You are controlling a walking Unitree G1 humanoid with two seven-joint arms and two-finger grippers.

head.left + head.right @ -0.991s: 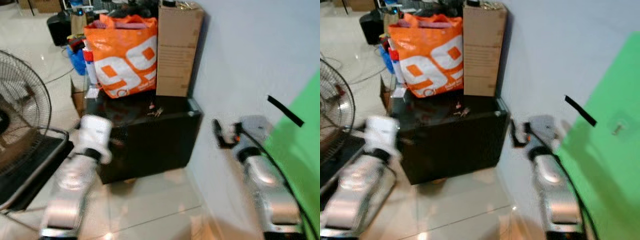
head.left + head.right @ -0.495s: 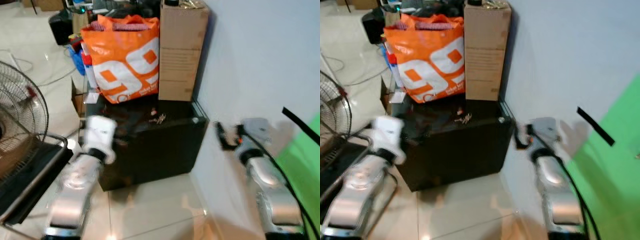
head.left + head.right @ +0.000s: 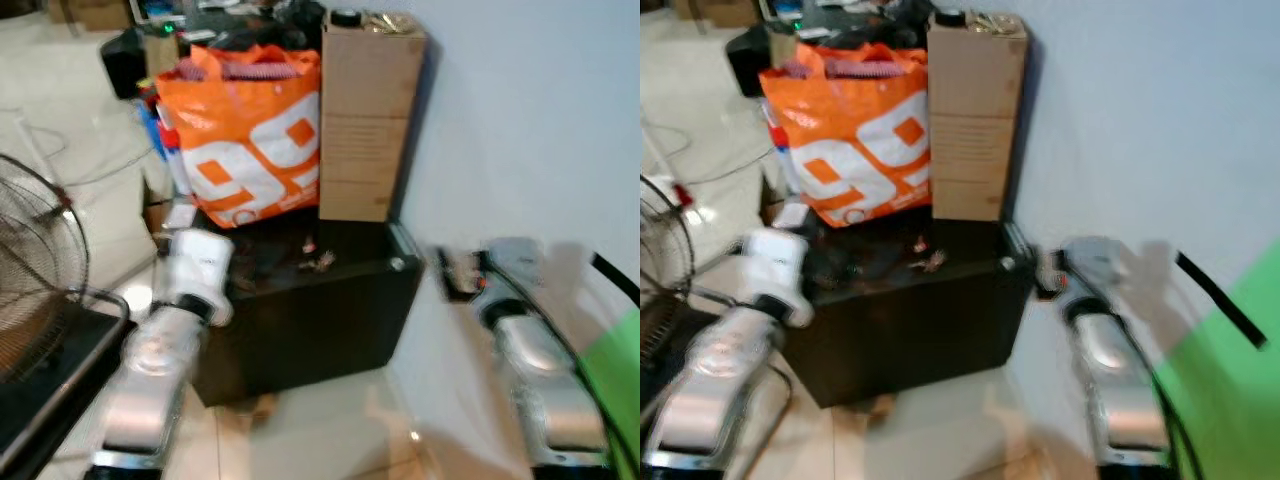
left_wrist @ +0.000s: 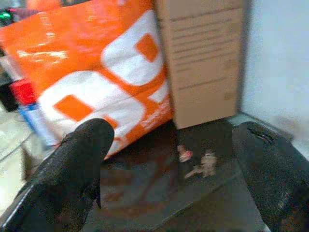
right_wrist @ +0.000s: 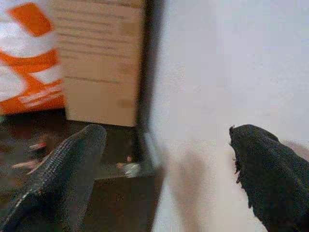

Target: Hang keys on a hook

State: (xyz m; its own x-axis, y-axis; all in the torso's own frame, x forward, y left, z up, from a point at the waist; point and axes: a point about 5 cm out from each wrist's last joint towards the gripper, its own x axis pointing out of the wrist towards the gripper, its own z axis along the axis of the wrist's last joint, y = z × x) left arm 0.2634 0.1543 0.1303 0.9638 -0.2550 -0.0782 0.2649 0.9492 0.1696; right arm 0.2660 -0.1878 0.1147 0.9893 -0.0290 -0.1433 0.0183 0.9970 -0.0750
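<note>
Since the earlier frame, the black cabinet (image 3: 300, 320) is brought nearer and the approach continues. In the left wrist view, the keys (image 4: 200, 166) are seen on the cabinet top before the cardboard box (image 4: 203, 58), between the left gripper (image 4: 169, 159)'s spread fingers. In the right wrist view, the right gripper (image 5: 161, 159) is held apart beside the cabinet.

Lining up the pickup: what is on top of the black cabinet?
On the black cabinet lie the keys near its front edge; behind them stand an orange bag and a cardboard box. The top under the bag and box is covered.
</note>
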